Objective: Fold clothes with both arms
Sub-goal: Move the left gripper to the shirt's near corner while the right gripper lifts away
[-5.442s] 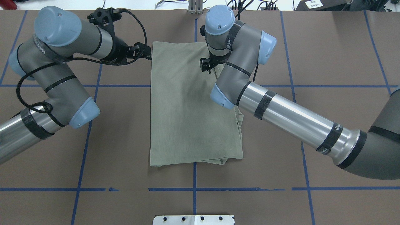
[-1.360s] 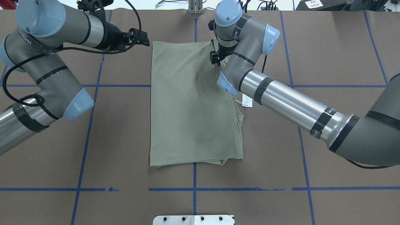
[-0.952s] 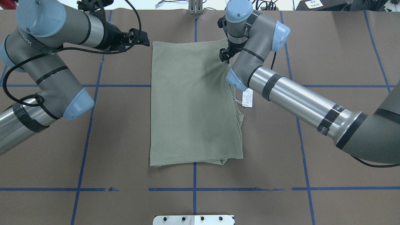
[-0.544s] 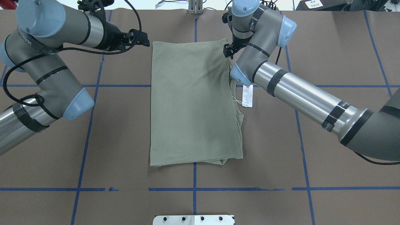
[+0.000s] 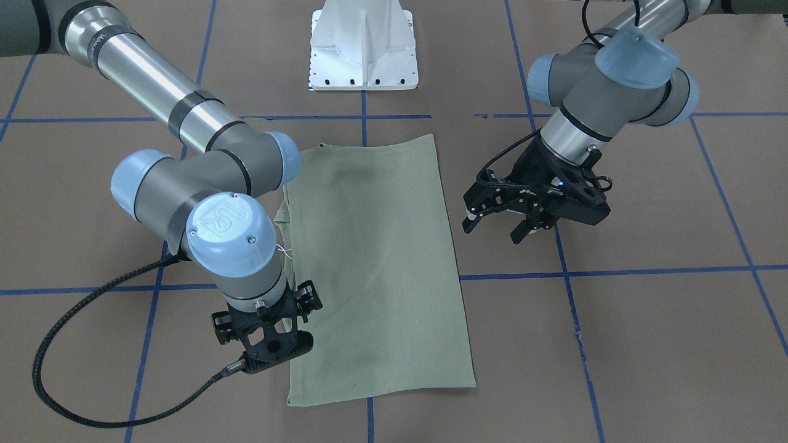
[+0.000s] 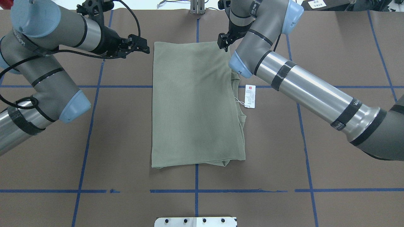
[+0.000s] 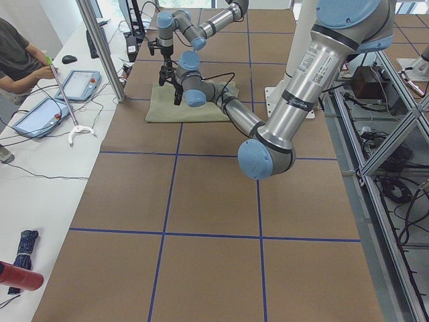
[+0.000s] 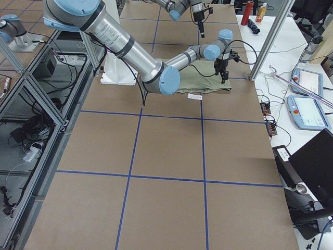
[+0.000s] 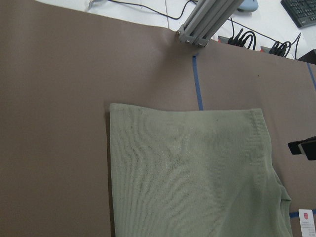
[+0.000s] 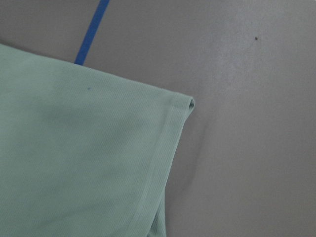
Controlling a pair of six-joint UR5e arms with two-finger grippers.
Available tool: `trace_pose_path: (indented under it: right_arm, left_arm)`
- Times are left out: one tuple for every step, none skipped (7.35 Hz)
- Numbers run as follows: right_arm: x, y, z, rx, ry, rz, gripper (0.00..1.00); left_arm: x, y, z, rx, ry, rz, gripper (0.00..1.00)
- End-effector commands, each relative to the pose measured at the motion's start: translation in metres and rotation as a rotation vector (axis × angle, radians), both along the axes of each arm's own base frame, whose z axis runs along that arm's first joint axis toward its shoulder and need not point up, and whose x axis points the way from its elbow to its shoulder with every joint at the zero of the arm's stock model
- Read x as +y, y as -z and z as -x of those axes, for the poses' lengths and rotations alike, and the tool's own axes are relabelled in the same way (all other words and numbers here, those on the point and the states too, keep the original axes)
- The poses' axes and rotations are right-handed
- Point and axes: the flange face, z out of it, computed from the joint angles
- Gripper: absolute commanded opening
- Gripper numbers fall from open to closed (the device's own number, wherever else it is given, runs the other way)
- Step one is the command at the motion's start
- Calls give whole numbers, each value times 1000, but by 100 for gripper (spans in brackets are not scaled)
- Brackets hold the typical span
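Note:
The sage-green shirt [image 6: 192, 107] lies folded into a long flat rectangle at the table's middle, and it also shows in the front view [image 5: 375, 258]. Its white hang tag [image 6: 249, 96] lies on the table beside its right edge. My left gripper [image 6: 144, 48] hangs open and empty just left of the shirt's far left corner; its spread fingers show in the front view [image 5: 496, 229]. My right gripper [image 6: 222, 45] points down over the far right corner, which lies flat and free in the right wrist view [image 10: 182, 106]. Its fingertips are hidden.
The white pedestal base [image 5: 363, 49] stands at the robot's side of the brown, blue-taped table. An aluminium post [image 6: 197, 8] rises at the far edge. An operator [image 7: 20, 60] sits at a side table with tablets.
My right gripper has moved from over the shirt's upper part out to its far right corner. The arm has come off the hang tag, which now shows. The left arm has risen slightly.

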Motion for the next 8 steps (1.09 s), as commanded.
trace_pose_path:
  right_arm:
    - [60, -2, -45, -111, 5, 58, 100]
    - [84, -15, -63, -141, -15, 93, 100]
    - [102, -35, -78, -148, -54, 138, 100]
    - [121, -46, -92, -162, -47, 151, 100]
    - [134, -55, -102, -173, -51, 173, 100]
    - [136, -58, -105, -173, -53, 178, 100]
    - [136, -59, -105, -171, -57, 178, 100]
    - [136, -62, -103, -168, -59, 185, 100]
  left_arm:
    - [42, -4, -16, 83, -22, 195, 100]
    - [79, -13, -47, 100, -44, 307, 100]
    - [118, -24, -73, 137, -4, 410, 100]
    - [164, -34, -93, 156, 18, 477, 100]
    - [200, -30, -121, 162, 32, 551, 100]
    - [227, -31, -149, 102, 48, 628, 100]
    - [239, -14, -171, 38, 68, 647, 100]
    - [245, -11, -182, -9, 106, 644, 99]
